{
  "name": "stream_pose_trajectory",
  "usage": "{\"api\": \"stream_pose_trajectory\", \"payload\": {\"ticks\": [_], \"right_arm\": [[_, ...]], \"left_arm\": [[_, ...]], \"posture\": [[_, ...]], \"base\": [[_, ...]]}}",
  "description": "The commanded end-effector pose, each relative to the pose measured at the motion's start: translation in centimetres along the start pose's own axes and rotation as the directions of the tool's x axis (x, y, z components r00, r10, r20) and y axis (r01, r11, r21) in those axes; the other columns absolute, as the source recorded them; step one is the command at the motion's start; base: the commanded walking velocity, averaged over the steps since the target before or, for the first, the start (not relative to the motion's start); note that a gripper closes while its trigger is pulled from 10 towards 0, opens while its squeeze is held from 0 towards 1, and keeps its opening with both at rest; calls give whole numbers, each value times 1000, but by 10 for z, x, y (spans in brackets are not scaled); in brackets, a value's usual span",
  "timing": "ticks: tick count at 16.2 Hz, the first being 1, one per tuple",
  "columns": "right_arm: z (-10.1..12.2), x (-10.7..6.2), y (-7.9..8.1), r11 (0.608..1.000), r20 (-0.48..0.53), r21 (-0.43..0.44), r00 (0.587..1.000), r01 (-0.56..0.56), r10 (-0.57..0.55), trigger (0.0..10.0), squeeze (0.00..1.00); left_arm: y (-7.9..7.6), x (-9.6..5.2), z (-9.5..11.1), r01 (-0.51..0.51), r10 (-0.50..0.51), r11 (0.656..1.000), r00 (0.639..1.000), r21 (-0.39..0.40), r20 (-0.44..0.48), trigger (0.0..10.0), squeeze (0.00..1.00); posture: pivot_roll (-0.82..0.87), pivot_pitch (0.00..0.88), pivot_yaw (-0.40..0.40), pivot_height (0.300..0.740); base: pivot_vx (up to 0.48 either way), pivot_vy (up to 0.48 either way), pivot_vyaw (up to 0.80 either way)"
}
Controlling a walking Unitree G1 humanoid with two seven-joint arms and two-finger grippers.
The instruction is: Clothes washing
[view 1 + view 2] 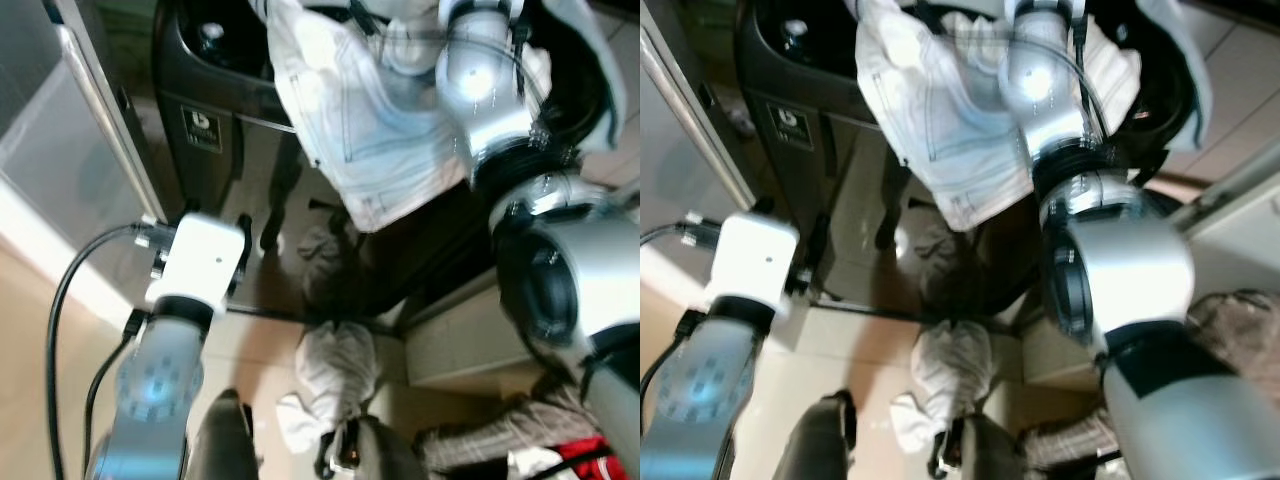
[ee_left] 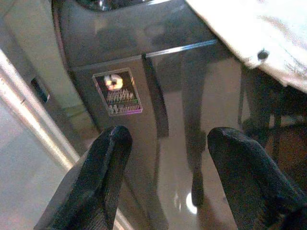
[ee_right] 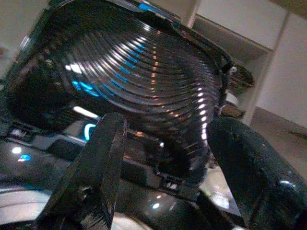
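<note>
Right tool (image 3: 163, 167) is spread, empty, in front of the washer's ribbed lid (image 3: 144, 86); left tool (image 2: 168, 182) spread too. Shove the draped white jeans (image 1: 360, 120) fully inside the drum.

We see both head views soft with motion blur, edges smeared across the whole scene. Glare burns out the top of the right arm (image 1: 478, 85) and the white garment (image 1: 350, 120) draped beneath it, while the dark washing machine (image 1: 200, 110) behind sits in shadow. A bright reflection glints on the glossy washer front between dim patches. In the left wrist view the left tool (image 2: 168, 177) is blurred and out of focus near the lens, its fingers apart. The right wrist view is dark: small blue and orange highlights ripple over the ribbed glass lid (image 3: 144, 81), and the right tool (image 3: 163, 182) shows soft black, also spread.
</note>
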State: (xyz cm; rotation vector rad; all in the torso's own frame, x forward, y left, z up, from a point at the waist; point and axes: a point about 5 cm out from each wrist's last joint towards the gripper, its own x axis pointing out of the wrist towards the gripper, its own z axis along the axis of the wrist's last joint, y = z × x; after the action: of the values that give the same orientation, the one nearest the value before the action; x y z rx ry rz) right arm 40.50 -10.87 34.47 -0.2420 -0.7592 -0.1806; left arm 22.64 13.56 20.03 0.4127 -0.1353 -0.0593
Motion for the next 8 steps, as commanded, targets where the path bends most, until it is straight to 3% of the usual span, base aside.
{"api": "stream_pose_trajectory", "payload": {"ticks": [1,4,6,8], "right_arm": [[3,-2,-13,998,77,41,996,45,-48,10000,0],[12,-17,-28,991,227,129,972,37,-66,10000,0],[5,-41,-38,939,150,323,986,-120,74,10000,0],[0,-51,-38,905,124,373,978,-204,169,10000,0]], "left_arm": [[-5,3,-2,24,-24,1000,1000,-16,12,10000,0],[-4,15,-6,46,-45,998,998,-30,38,10000,0],[-12,28,-10,102,-99,993,993,-54,62,10000,0],[-17,32,-9,130,-126,990,990,-62,71,10000,0]], "posture": [[373,148,-170,740],[261,92,-137,740],[127,69,-81,740],[92,73,-60,740]], "base": [[0,0,0],[0,0,0],[0,0,0],[0,0,0]]}}
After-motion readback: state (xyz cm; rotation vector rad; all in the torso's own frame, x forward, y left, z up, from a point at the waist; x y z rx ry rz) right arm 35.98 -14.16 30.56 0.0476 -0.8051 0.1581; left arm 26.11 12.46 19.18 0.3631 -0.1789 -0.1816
